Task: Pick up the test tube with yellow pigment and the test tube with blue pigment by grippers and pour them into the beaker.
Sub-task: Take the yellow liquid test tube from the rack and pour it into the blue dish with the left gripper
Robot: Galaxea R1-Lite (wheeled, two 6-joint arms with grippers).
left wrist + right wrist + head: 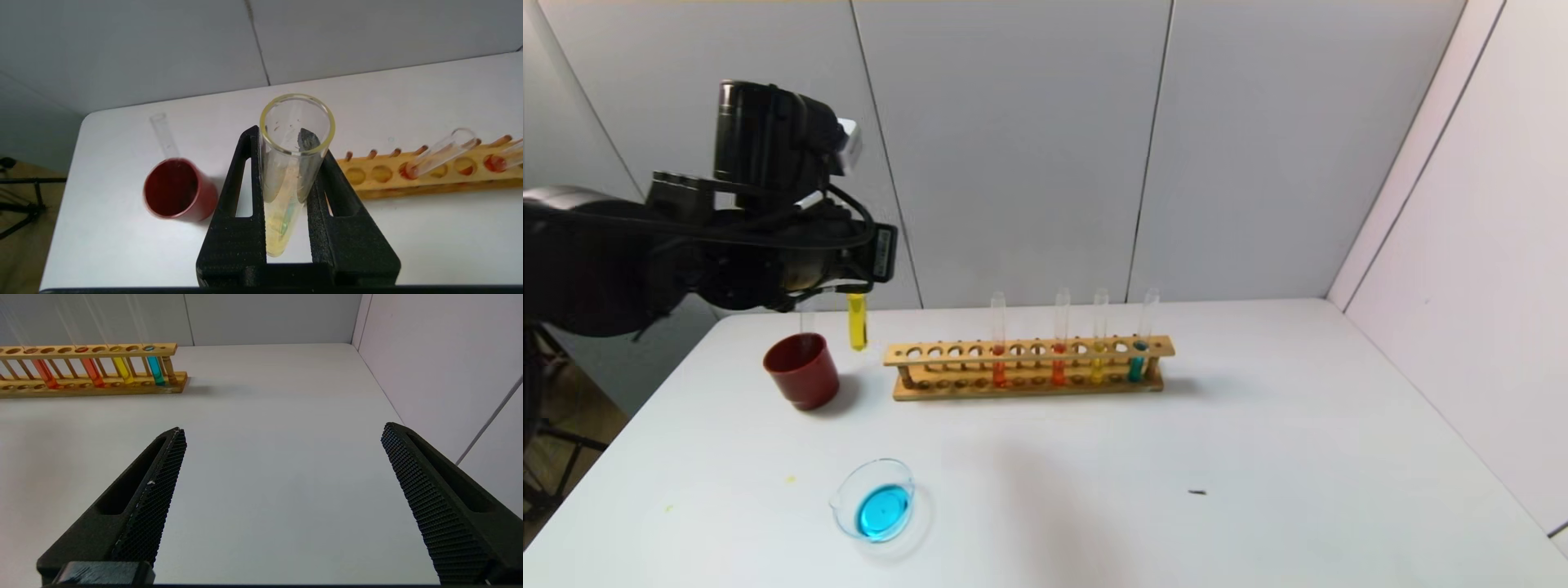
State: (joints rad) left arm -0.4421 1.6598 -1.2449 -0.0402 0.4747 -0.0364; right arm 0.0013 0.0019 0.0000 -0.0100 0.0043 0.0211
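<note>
My left gripper (849,287) (289,143) is shut on a test tube with yellow pigment (857,322) (286,183). It holds the tube upright above the table, between the red cup and the rack's left end. The beaker (876,502), with blue liquid in it, sits near the front of the table, well below the held tube. A test tube with blue pigment (1136,363) (155,369) stands near the right end of the wooden rack (1029,384), with a second yellow tube (1098,367) beside it. My right gripper (282,428) hangs open over bare table, out of the head view.
A dark red cup (802,370) (175,190) with an empty clear tube (807,320) leaning in it stands left of the rack. Two orange-red tubes (998,369) occupy the rack's middle. A small dark speck (1196,492) lies on the white table. Walls close the back and right.
</note>
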